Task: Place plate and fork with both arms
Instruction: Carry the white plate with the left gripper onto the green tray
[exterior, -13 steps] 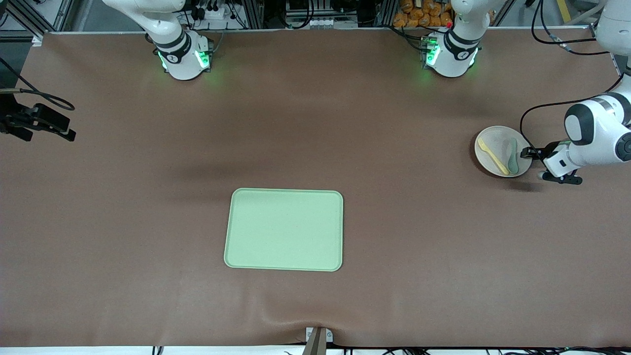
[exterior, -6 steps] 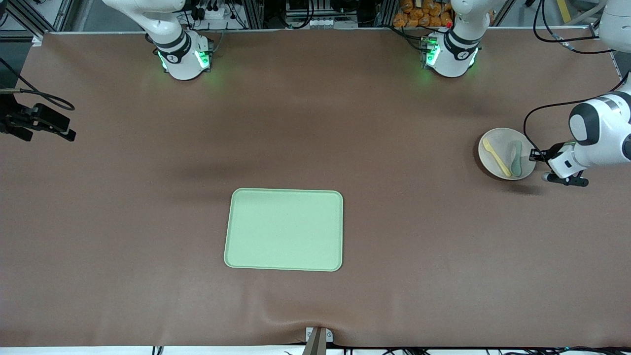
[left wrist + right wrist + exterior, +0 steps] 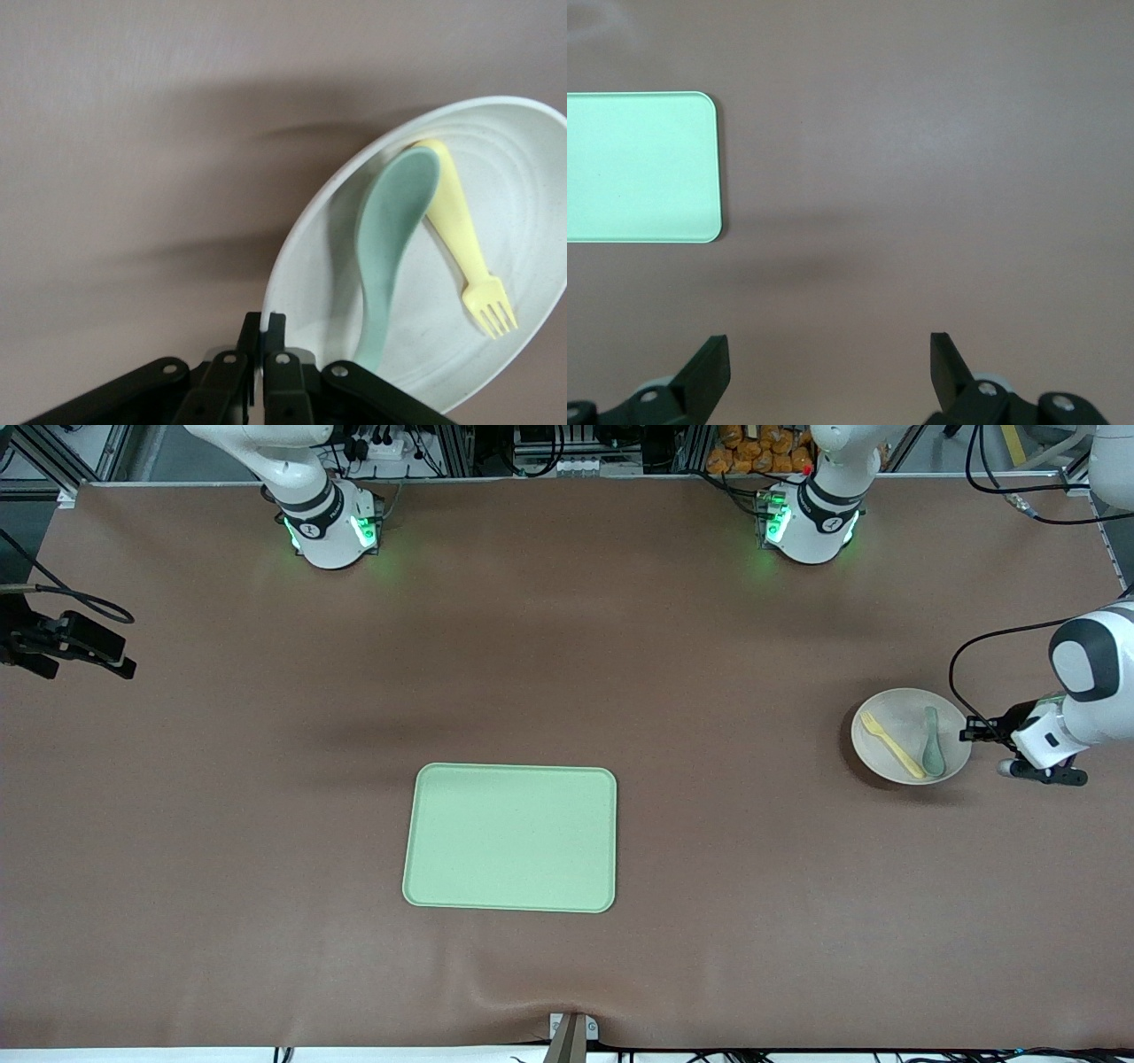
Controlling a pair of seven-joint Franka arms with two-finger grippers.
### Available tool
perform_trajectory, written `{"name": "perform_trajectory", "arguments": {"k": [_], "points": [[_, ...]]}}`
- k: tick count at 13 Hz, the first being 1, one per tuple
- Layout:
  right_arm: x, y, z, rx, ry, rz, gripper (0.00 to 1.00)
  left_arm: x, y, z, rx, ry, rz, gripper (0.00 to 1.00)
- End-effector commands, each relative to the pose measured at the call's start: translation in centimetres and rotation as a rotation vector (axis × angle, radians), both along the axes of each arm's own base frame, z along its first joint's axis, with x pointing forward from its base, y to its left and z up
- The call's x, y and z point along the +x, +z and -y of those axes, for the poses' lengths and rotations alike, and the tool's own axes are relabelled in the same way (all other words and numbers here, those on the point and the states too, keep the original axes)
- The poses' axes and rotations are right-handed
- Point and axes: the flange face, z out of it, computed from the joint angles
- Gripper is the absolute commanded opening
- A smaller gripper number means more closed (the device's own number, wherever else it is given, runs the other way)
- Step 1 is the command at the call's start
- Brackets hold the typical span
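The cream plate [image 3: 895, 722] is at the left arm's end of the table, with the pale-yellow fork [image 3: 893, 744] and a grey-green spoon [image 3: 932, 741] lying in it. My left gripper [image 3: 973, 732] is shut on the plate's rim and holds it slightly tilted, just above the table. The left wrist view shows the fingers [image 3: 264, 323] pinching the rim of the plate [image 3: 532, 204], with the fork [image 3: 461, 239] and spoon [image 3: 390, 239] side by side. My right gripper [image 3: 830, 363] is open and empty, high over bare table, and waits at the right arm's end [image 3: 106, 660].
The light-green tray [image 3: 510, 838] lies in the middle of the table, toward the front camera; one end shows in the right wrist view [image 3: 638, 168]. Brown mat covers the table. Cables hang by the left arm.
My left gripper has carried the plate, with fork and spoon in it, toward the front camera. The right arm has not moved.
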Motion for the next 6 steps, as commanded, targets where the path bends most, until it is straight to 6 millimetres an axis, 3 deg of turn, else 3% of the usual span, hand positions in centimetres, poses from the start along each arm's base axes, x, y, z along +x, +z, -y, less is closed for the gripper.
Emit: {"name": "perform_trajectory", "arguments": {"k": [1,3,5,6], "points": [[0.1,0.3,0.5,0.020,0.003,0.001,1.00,3.0,3.3,2.3,-0.084,0.035,0.040,0.00],[0.2,0.3,0.6,0.020,0.001,0.006,1.00,6.2,4.9,6.9,-0.136,0.046,0.063,0.00],[0.7,-0.4,0.8,0.022,-0.003,-0.002,1.00,9.6,5.2,15.1,-0.133,0.058,0.044,0.00],[0.8,-0.3,0.8,0.022,-0.003,0.001,1.00,11.1,4.7,20.4,-0.127,0.079,0.030,0.00]]}}
